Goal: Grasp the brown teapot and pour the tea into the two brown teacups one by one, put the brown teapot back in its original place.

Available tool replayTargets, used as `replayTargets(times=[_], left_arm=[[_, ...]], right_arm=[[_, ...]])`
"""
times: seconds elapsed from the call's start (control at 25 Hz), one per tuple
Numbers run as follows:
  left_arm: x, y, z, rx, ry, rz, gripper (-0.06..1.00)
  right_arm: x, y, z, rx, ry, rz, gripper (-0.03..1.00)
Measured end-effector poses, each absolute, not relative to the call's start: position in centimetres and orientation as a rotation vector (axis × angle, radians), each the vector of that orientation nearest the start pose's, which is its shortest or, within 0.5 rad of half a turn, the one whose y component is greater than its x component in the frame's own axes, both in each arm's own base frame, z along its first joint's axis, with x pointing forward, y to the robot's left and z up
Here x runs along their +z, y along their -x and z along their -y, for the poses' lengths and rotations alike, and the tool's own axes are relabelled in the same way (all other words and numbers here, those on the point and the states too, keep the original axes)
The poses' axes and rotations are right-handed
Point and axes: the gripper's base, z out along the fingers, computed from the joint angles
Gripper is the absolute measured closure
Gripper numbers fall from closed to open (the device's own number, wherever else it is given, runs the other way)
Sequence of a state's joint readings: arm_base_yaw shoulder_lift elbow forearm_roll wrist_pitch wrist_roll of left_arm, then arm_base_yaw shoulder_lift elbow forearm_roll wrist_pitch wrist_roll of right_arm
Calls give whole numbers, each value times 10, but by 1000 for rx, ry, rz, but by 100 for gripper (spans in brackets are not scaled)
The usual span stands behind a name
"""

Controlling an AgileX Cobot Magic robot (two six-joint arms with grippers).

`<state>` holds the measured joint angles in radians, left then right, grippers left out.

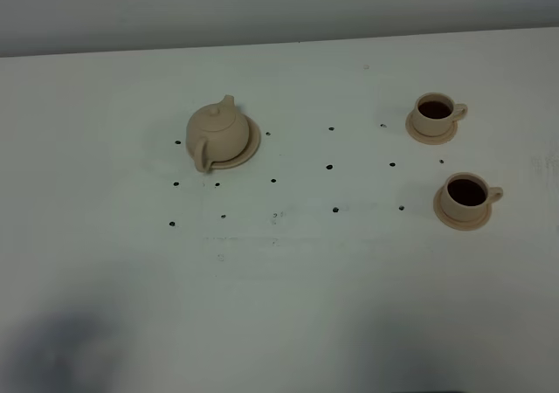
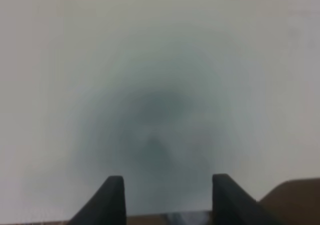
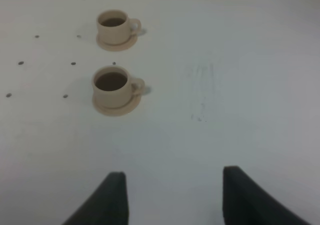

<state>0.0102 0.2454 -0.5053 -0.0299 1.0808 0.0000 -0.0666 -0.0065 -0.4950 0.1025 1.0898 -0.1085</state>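
The tan teapot [image 1: 216, 133] stands upright with its lid on, on its wide saucer [image 1: 249, 147], left of the table's middle. Two tan teacups stand on small saucers at the right, the far one [image 1: 435, 113] and the near one [image 1: 467, 196]. Both hold dark tea. In the right wrist view the far cup [image 3: 113, 27] and the near cup [image 3: 112, 87] show ahead of my right gripper [image 3: 172, 197], which is open and empty. My left gripper [image 2: 167, 197] is open and empty over bare table. Neither gripper shows in the exterior high view.
The white table [image 1: 279, 288] carries several small black dots [image 1: 329, 167] between the teapot and the cups. Dark shadows lie on the near left of the table [image 1: 65, 349]. The table's far edge meets a grey wall [image 1: 262, 9].
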Motion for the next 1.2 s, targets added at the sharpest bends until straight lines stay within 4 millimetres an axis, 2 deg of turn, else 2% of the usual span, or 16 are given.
replayTargets(times=[0.56,1.2], left_arm=[[277,4,2,-26,16,-2073,52],[277,6,2,-22,16,-2065,52]], right_arm=[[274,6,-9,16,50,-2067,55],[274,6,-9,16,50,-2067,55]])
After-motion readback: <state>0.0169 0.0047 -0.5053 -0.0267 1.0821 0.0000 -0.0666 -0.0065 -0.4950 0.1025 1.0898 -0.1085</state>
